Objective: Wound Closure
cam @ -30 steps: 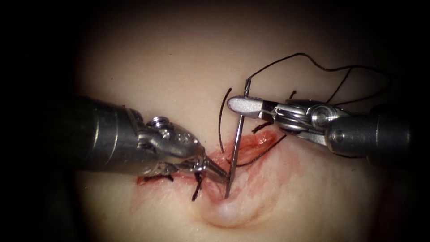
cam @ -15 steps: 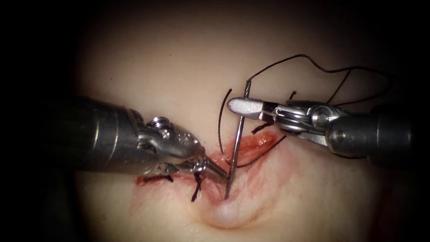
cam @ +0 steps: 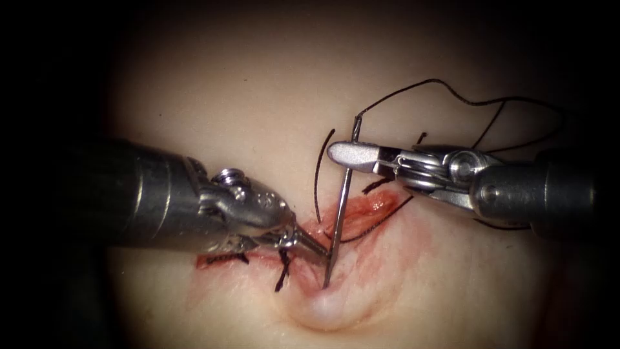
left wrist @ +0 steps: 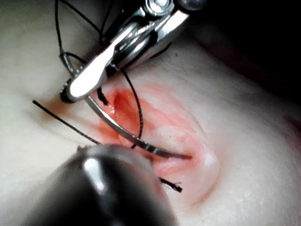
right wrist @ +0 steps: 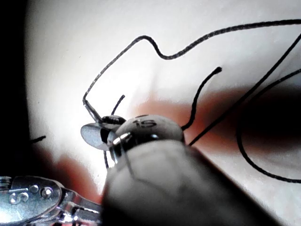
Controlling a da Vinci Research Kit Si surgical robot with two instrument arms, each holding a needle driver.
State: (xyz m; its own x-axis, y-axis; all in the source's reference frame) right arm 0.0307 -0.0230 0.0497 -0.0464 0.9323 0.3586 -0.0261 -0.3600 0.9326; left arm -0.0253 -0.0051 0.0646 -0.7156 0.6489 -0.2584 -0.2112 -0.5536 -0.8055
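Background: pale tissue (cam: 258, 84) fills the endoscope view, fading to dark at the frame edges.
Hidden: needle tip lies buried in the tissue at the cut's lower edge, centre of the endoscope view; the left tool's jaw tips are pressed to the wound margin beside the needle, and whether they are parted or closed cannot be told.
Cut (cam: 361, 210): open, red, stained with red fluid (cam: 394, 252); dark stitches (cam: 283, 268) sit at its left end.
Needle (cam: 340, 216): thin, steel, standing steeply, its point in the tissue.
Right tool (cam: 345, 153): jaws clamped on the needle near its thread end, upper centre.
Left tool (cam: 303, 242): against the cut's left part.
Thread (cam: 452, 87): black, looping from the needle's end toward the upper right.
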